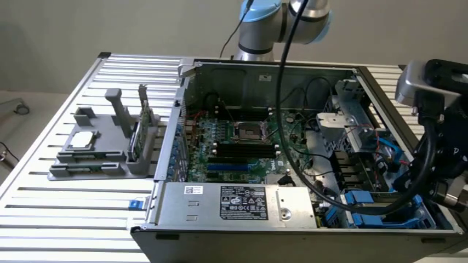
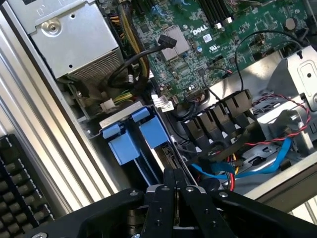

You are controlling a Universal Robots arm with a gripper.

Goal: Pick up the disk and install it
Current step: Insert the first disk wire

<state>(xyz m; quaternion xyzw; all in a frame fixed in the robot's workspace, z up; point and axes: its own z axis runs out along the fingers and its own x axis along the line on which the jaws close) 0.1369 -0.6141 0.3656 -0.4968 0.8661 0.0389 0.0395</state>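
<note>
My gripper [image 2: 174, 174] hangs over the drive bay in the corner of the open computer case [image 1: 256, 224]. Its black fingers [image 2: 163, 198] are pressed together with nothing visible between them. Just past the fingertips stand two blue plastic carrier tabs [image 2: 138, 136] in the bay, and a thin metal edge [image 2: 173, 151] runs down between them and the fingertips. I cannot tell whether that edge belongs to the disk; no silver face or label shows. In the exterior view my wrist [image 1: 435, 93] sits over the case's corner on that view's right, above blue bay parts [image 1: 362, 203].
The power supply [image 1: 234, 203] fills the case's front. Motherboard [image 1: 241, 142], black, red and blue cables [image 2: 262, 158] crowd the inside, and my own thick black hose [image 1: 292, 137] hangs in front of the case. A grey fixture [image 1: 102, 153] with a small chip [image 1: 83, 139] stands on the slatted table [image 1: 66, 203].
</note>
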